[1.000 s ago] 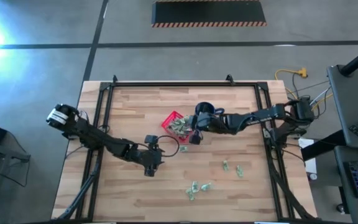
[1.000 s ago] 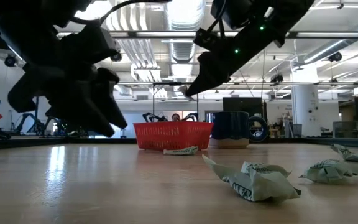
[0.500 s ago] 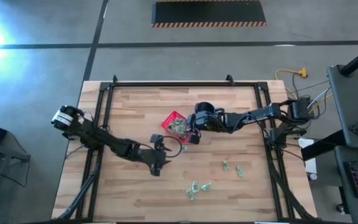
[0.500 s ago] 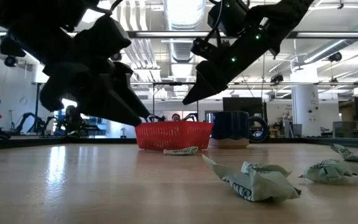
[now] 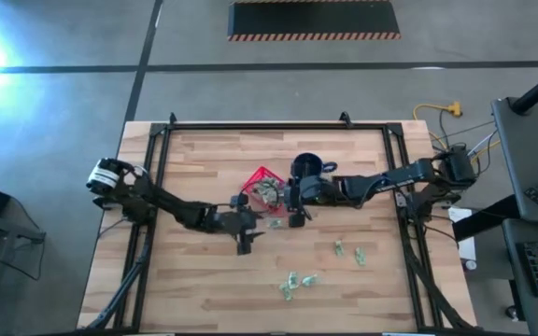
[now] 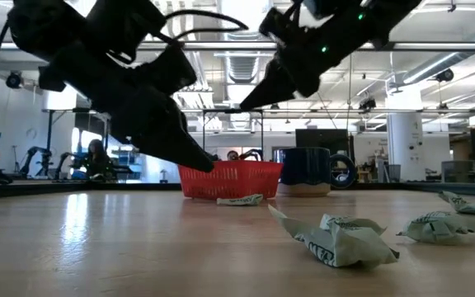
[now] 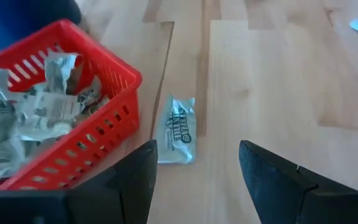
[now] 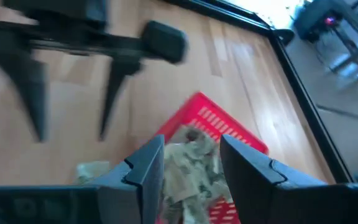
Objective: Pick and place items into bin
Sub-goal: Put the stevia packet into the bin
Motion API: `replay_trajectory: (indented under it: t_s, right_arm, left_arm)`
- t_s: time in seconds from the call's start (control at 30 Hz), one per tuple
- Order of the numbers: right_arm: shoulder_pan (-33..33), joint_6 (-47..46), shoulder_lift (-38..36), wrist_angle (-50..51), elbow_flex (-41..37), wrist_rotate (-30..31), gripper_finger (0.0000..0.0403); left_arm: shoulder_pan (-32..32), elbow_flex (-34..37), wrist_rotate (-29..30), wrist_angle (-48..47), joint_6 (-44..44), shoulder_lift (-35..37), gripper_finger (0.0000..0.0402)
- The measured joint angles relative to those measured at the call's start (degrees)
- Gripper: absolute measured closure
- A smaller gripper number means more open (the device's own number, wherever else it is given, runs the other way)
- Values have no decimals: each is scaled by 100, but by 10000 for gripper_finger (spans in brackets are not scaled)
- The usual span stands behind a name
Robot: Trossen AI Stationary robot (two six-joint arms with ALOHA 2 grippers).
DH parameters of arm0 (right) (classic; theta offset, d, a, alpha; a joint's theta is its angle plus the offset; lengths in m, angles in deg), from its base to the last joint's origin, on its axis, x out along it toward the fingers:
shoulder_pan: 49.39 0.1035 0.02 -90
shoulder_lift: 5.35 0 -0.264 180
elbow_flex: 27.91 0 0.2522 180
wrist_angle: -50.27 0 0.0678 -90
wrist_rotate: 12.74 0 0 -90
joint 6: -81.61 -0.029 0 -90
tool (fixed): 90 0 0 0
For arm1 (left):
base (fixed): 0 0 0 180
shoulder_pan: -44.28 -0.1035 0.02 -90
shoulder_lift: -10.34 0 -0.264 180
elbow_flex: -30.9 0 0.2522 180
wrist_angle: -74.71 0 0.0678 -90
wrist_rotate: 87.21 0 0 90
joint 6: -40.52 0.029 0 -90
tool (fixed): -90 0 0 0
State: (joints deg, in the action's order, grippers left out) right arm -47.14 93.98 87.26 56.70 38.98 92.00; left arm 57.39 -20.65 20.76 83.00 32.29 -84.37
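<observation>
High view: my left tool (image 5: 244, 245) has moved in beside the bin (image 5: 262, 188), fingers spread, empty. One item (image 7: 177, 129) lies flat just outside the bin wall, long axis along the desk (image 5: 204, 280) planks. My right tool (image 5: 294, 217) has opened over the bin, holding nothing.

Lying grey and bare around the wooden table (image 5: 204, 280); glaring white at one corner; running overhead as ducts (image 6: 246, 62), with a pale column (image 6: 402, 144) standing beyond.
</observation>
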Motion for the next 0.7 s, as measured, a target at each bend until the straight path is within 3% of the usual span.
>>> replay_trajectory:
  t_s: [0.37, 0.7]
  right_arm:
    - [626, -388, -758, 1057, 2, 24, 270]
    - [979, -643, -1037, 1402, 0, 234, 271]
  left_arm:
    - [-174, -410, -106, -7, -213, -780, 192]
    - [-306, -682, -256, -156, -678, -1081, 202]
